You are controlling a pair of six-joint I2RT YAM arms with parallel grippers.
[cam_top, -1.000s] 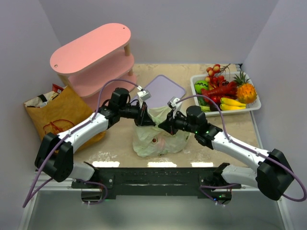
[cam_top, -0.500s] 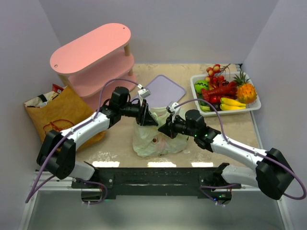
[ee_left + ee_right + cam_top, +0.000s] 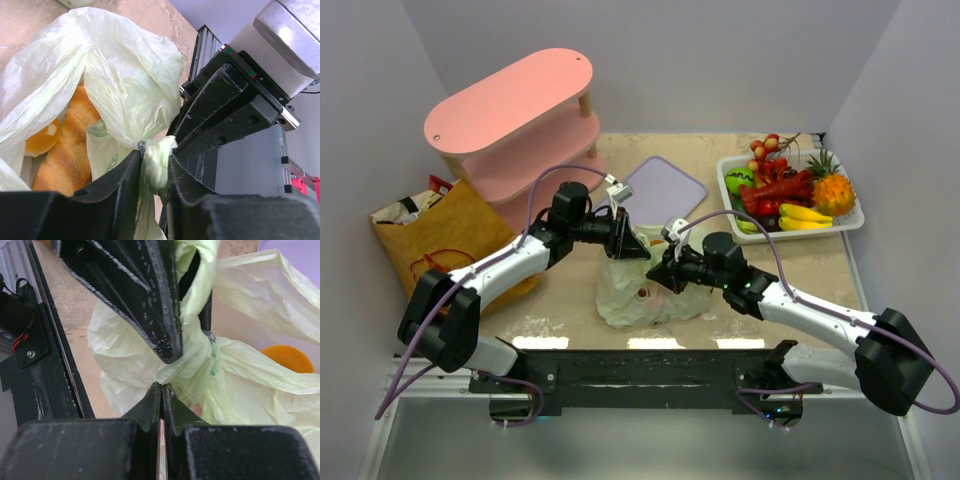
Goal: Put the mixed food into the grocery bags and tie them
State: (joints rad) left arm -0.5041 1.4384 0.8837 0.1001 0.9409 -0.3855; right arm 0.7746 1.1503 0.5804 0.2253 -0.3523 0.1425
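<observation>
The pale-green plastic grocery bag (image 3: 642,292) lies at the table's middle front. In the left wrist view it (image 3: 100,60) holds a golden-brown bread loaf (image 3: 67,150) and a round orange piece (image 3: 42,140). My left gripper (image 3: 631,246) is closing on a bunched handle (image 3: 156,162) above the bag. My right gripper (image 3: 661,271) sits close beside it, jaws shut, the tips pinching the twisted plastic knot (image 3: 187,367). The brown paper bag (image 3: 440,240) with red print lies at the far left, a red packet poking out of it.
A pink three-tier shelf (image 3: 515,105) stands at the back left. A lilac board (image 3: 665,185) lies behind the bag. A white tray (image 3: 845,222) of toy fruit sits at the back right. The black rail (image 3: 650,360) runs along the front.
My right gripper has moved lower and slightly toward the front over the plastic bag. The left gripper barely moved. The bag's top gapes a little more.
</observation>
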